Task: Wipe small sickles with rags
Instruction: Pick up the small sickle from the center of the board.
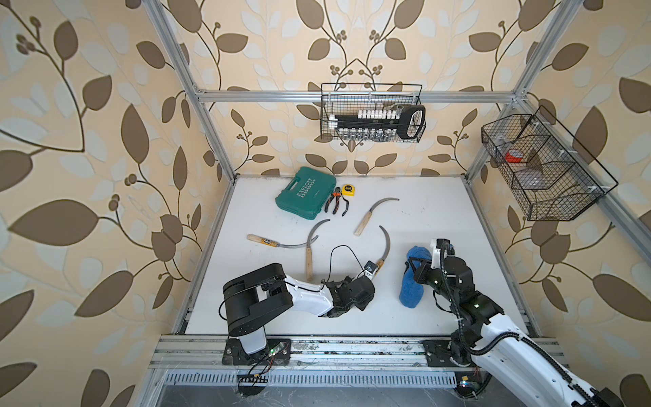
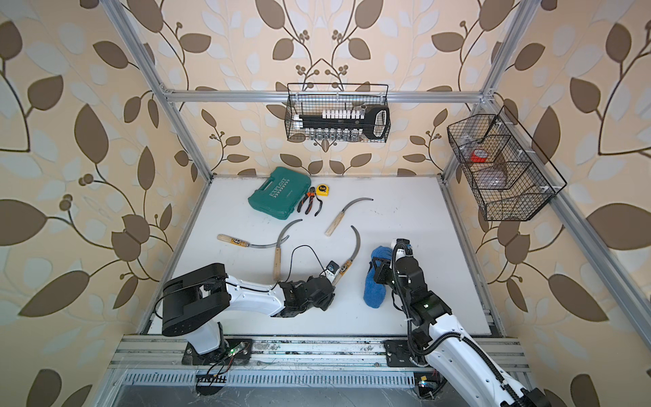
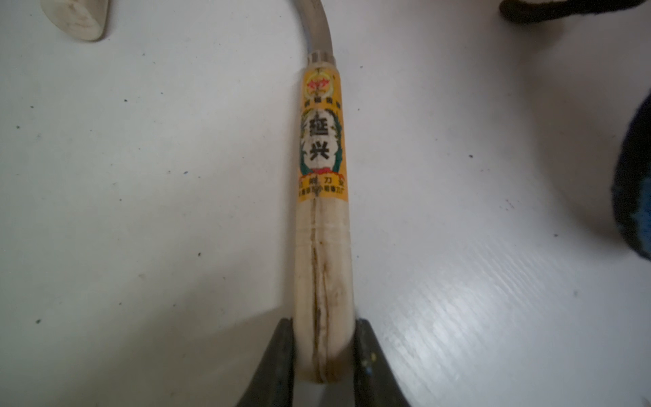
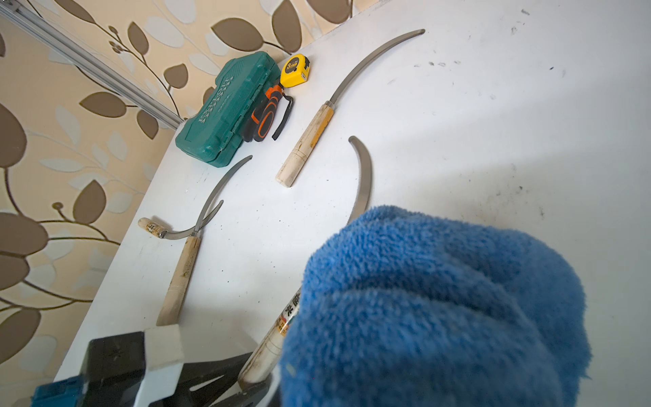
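Left end effector (image 3: 322,356) clamps sickle (image 3: 322,246) by handle; right end effector (image 1: 412,269) grips rag (image 1: 410,296) (bunched); wire basket (image 1: 327,105) holds socket rack (image 1: 373,121).

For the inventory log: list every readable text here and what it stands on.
"EXPLOIT": teal tool case lid.
"3": yellow tape measure.
"延兴": yellow label on the gripped sickle; its smaller characters are blurred.
Too small to read: other sickles' labels.

White tabletop (image 1: 422,229), dark-speckled. Holds a teal tool case (image 1: 305,197), pliers (image 1: 337,195) and yellow tape measure (image 1: 347,190) together near the far edge. Nearer, bears four small sickles: far sickle (image 1: 363,223) alone, left sickle (image 1: 259,239) and middle sickle (image 1: 309,264) crossing blades, front sickle (image 3: 322,246).
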Tool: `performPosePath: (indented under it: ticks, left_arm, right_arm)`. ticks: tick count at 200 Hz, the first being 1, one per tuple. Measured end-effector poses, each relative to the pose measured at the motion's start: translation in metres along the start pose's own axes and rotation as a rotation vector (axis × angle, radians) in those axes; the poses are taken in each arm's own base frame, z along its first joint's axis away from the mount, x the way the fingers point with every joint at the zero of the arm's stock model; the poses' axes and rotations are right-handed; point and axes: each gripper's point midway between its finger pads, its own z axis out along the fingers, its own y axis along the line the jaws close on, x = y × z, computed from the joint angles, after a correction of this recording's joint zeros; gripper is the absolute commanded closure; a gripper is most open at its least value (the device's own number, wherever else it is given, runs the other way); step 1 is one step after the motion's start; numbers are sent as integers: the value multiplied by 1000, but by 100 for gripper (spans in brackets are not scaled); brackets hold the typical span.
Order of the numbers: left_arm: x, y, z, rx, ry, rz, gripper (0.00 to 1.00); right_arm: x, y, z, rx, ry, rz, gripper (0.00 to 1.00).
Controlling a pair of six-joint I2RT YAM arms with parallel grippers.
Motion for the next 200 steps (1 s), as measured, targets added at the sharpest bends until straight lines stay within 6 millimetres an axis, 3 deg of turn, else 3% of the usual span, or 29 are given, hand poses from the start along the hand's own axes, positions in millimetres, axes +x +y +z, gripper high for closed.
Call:
performPosePath:
  ticks: [26,52,78,110,134,167,200]
  left_arm:
    - [0,0,0,-1,0,3,95]
    - [3,3,-5,-1,9,13,98]
    - [2,5,-19,11,9,46,100]
    - [-25,1,-44,49,-67,73,99]
    - [-46,0,-65,66,-134,96,100]
    - [-41,16,-70,12,-134,136,100]
    - [-36,19,-72,4,-132,162,100]
  right_arm:
    - [1,3,0,-18,8,-6,100]
    - [10,19,7,-94,60,-42,100]
    - [43,52,15,-161,186,-152,100]
    - [65,91,31,-217,283,-247,100]
    - [73,98,49,-206,317,-265,100]
    - [72,109,64,-212,325,-270,100]
    - [75,111,66,-218,335,-272,100]
